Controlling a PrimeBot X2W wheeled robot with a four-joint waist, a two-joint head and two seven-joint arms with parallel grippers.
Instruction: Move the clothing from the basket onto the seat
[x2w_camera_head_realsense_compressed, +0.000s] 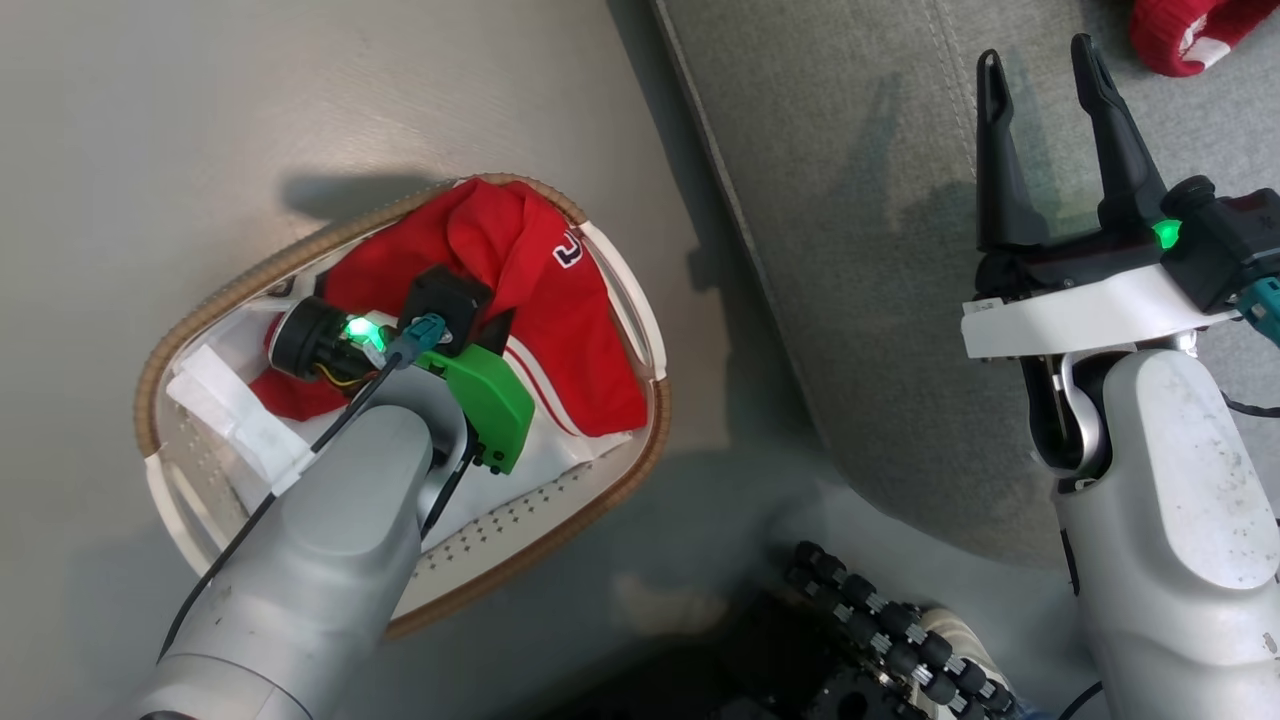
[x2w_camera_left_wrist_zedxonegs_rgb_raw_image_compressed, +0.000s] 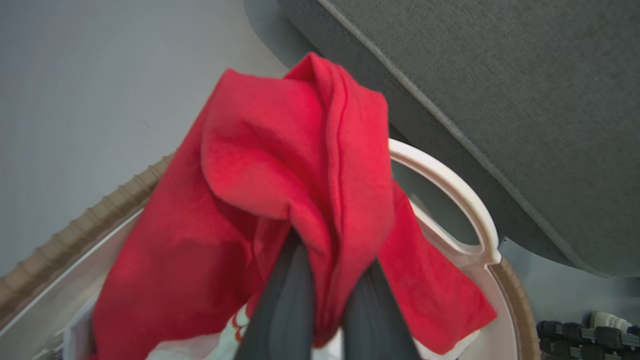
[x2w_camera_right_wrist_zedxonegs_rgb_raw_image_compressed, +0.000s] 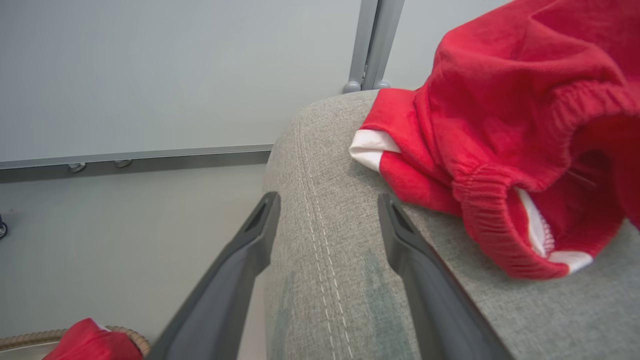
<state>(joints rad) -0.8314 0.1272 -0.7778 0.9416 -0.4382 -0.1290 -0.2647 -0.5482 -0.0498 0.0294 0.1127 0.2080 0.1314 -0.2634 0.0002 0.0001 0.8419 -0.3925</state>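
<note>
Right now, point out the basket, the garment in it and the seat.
basket (x2w_camera_head_realsense_compressed: 520, 520), head view, perforated white wall.
garment (x2w_camera_head_realsense_compressed: 570, 320), head view, middle of the red cloth.
seat (x2w_camera_head_realsense_compressed: 850, 250), head view, bare grey cushion top.

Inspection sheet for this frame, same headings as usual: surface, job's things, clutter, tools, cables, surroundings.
Surface: grey floor; the basket stands on it beside the seat.
Job's things: red logo garment in the basket; red elastic-waisted garment lying on the seat.
Clutter: nothing seen.
Tools: left tool shut on a fold of the red logo garment; right tool open above the seat, holding nothing.
Cables: black cable along the left forearm.
Surroundings: pale wall with a grey rail.
</note>
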